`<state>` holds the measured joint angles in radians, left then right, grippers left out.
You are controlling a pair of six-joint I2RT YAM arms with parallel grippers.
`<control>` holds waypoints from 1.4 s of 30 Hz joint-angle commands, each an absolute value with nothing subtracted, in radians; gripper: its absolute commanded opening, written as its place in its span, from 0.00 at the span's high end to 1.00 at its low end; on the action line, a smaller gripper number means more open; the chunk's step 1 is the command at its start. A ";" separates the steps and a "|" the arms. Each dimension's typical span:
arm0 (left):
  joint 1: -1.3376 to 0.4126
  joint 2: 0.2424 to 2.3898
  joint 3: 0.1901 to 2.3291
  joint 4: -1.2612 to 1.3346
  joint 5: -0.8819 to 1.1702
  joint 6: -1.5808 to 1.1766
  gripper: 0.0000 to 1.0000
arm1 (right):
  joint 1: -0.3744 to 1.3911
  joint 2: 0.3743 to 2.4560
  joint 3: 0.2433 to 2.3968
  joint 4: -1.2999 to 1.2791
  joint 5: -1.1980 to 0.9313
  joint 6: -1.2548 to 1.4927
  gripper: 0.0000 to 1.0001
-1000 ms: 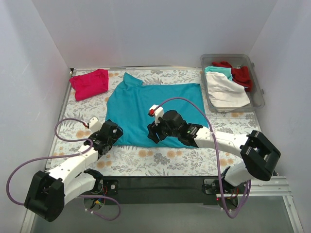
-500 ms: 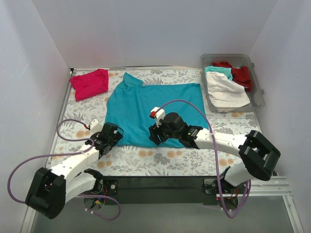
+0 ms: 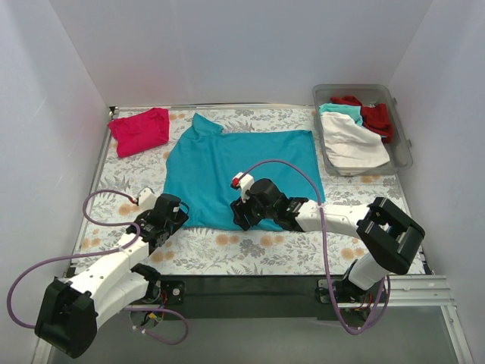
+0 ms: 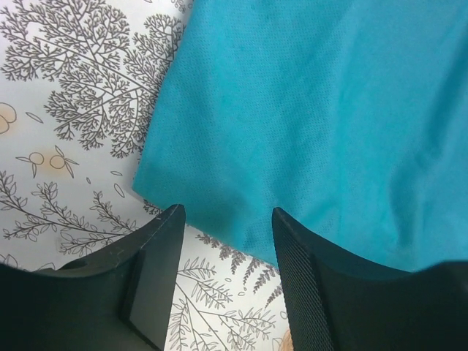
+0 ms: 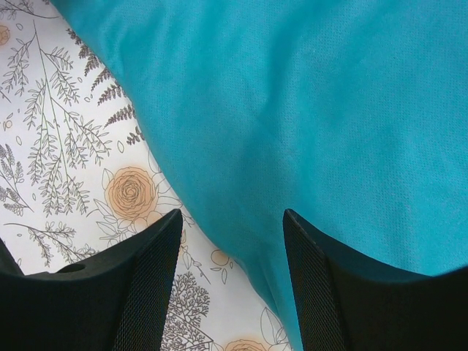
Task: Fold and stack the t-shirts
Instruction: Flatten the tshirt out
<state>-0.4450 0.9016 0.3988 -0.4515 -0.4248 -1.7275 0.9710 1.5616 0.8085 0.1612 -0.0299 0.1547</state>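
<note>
A teal t-shirt (image 3: 235, 163) lies spread on the floral cloth in the middle. A folded magenta-pink t-shirt (image 3: 139, 130) lies at the back left. My left gripper (image 3: 176, 215) is open, low over the teal shirt's near left corner (image 4: 190, 205), its jaws astride the hem. My right gripper (image 3: 238, 216) is open, low over the teal shirt's near hem (image 5: 248, 241), with the edge between its jaws. Neither holds cloth. White, teal and red shirts (image 3: 350, 136) lie in the bin.
A clear plastic bin (image 3: 403, 144) stands at the back right. The floral tablecloth (image 3: 250, 250) covers the table. White walls close in on the left, back and right. Purple cables loop beside both arms.
The right gripper has dropped lower over the teal shirt's near hem. The shirts have not moved.
</note>
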 commanded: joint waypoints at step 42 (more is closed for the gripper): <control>-0.505 1.150 0.649 -0.381 -0.471 -1.534 1.00 | 0.973 1.647 0.851 0.201 0.054 0.198 0.49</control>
<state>-0.5014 1.0885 0.5869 -0.4053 -0.4358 -1.6012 0.9710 1.6375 0.8101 0.1669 0.0048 0.1829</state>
